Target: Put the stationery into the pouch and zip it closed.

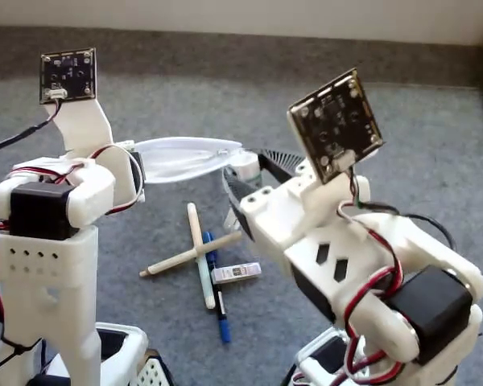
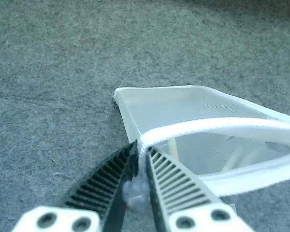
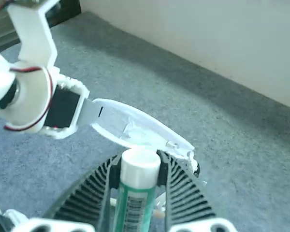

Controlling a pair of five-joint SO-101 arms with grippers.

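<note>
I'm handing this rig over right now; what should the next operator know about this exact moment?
Left gripper: shut on the pouch rim, holding its mouth open.
Right gripper: shut on the glue stick, at the pouch mouth.
On the table between the arms: wooden stick, pale stick, blue pen, small white box.
Done: pouch open.
Left: drop the glue stick in, load the other four, zip closed.

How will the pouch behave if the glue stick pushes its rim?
Probably floppy: the pouch is thin translucent fabric, pinched at one end by the left fingers. Its open mouth will likely sag or fold. It looks light, so it may swing aside.
</note>
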